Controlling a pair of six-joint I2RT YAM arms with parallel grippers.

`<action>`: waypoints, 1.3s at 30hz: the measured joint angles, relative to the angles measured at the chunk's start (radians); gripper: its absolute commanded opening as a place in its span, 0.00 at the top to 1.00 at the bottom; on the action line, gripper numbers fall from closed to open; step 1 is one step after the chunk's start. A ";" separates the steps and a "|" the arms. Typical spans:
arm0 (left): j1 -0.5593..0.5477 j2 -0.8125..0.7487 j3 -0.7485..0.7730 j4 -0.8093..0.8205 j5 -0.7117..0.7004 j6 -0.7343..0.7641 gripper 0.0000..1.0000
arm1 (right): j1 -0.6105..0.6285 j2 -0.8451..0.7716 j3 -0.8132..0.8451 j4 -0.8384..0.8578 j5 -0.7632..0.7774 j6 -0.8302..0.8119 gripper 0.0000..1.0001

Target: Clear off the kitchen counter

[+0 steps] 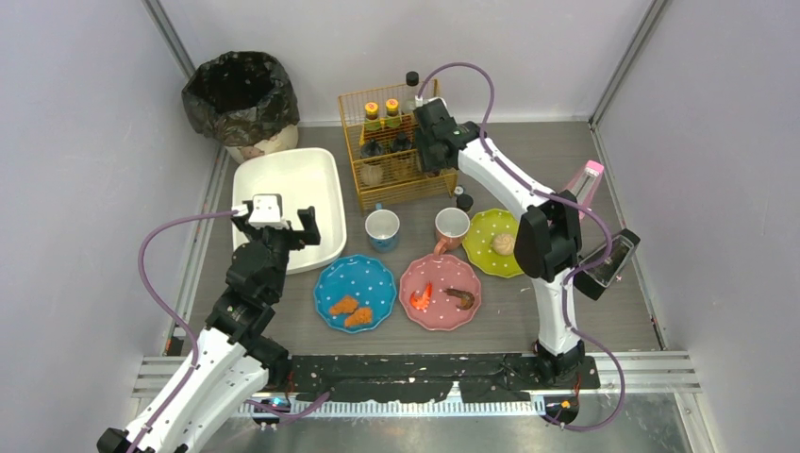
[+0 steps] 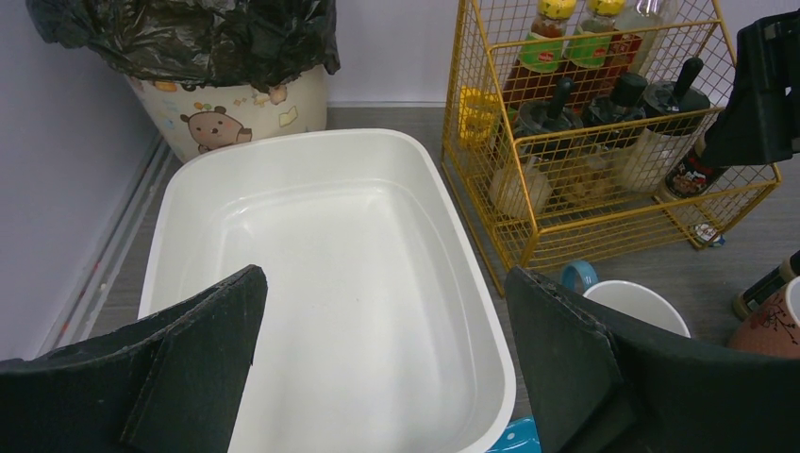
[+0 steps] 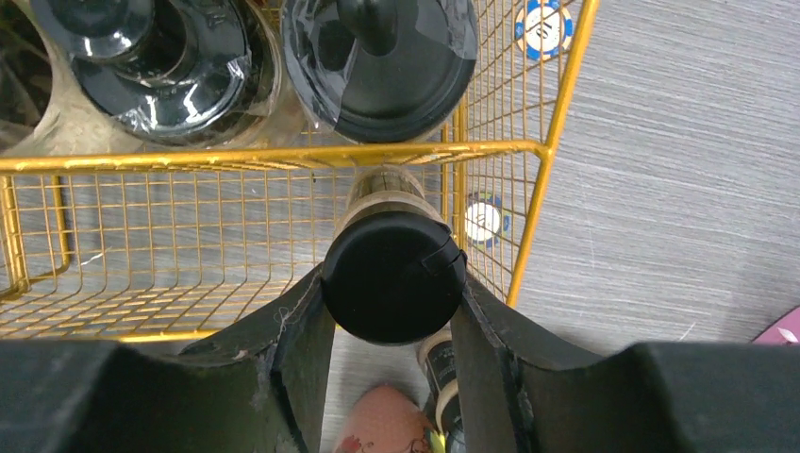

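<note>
The grey wood-grain bench point(image 1: 566, 151) lies between pale lilac walls point(image 1: 75, 189), with a metal rail point(image 1: 660, 373) along its near edge. A black-bagged bin point(image 1: 241, 94) fills the far-left corner. A white tub point(image 1: 292, 189) lies along the left edge, and a yellow wire basket point(image 1: 415, 193) stands at the far edge. A blue plate point(image 1: 363, 274), a pink plate point(image 1: 441, 316), a green plate point(image 1: 476, 236), a blue mug point(image 1: 382, 229) and a pink mug point(image 1: 452, 226) crowd the middle. The far-right corner is the barest part. The left jaws hang spread wide over the tub's near end. The right jaws clench a black-capped bottle point(image 3: 393, 274) at the basket's right corner, just inside the wire.
</note>
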 measured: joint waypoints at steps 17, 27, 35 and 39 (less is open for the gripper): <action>0.000 -0.006 0.000 -0.006 0.000 0.000 0.01 | -0.018 0.108 0.084 -0.052 0.013 0.026 0.18; 0.000 -0.006 0.000 -0.006 0.000 0.000 0.01 | -0.018 0.022 0.074 -0.052 0.014 0.033 0.08; 0.000 -0.005 0.000 -0.006 0.000 0.000 0.01 | -0.035 -0.265 -0.158 0.001 0.039 0.058 0.09; 0.000 -0.002 0.000 -0.006 0.007 -0.001 0.01 | -0.045 -0.333 -0.290 0.028 0.043 0.081 0.11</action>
